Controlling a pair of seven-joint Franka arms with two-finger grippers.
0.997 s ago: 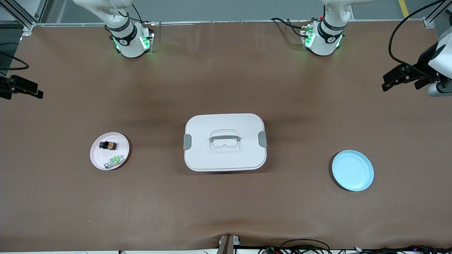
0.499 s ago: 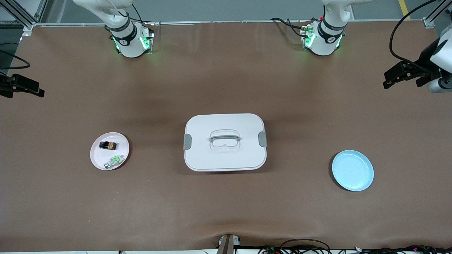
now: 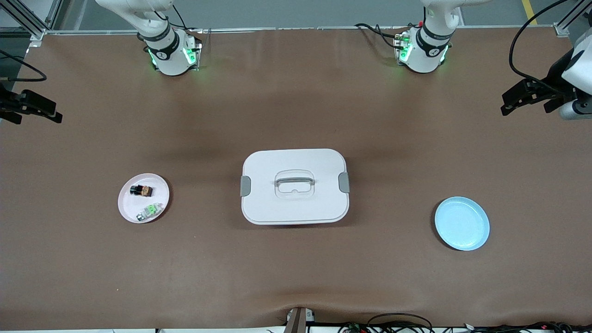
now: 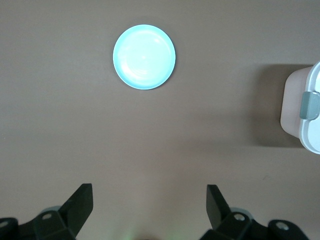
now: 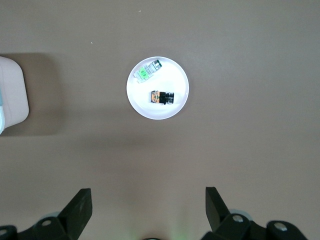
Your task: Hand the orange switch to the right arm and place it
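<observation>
Orange switch (image 3: pixel 141 190): on the pink plate (image 3: pixel 126 203), toward the right arm's end of the table (image 3: pixel 296 268).
Green-and-silver part (image 3: pixel 149 212): same plate, nearer the front camera.
White lidded box (image 3: pixel 294 186): table centre.
Blue plate (image 3: pixel 461 223): toward the left arm's end.
Left gripper (image 4: pixel 149 205): jaws spread wide, holding nothing, raised over the table's end.
Right gripper (image 5: pixel 148 205): likewise wide and empty, over its own end.

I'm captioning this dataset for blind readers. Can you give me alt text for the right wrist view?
A white plate on a brown table holds the orange switch and a green part lying apart. The right gripper hangs above, jaws open and empty, and the corner of a white box shows at the edge.
</observation>
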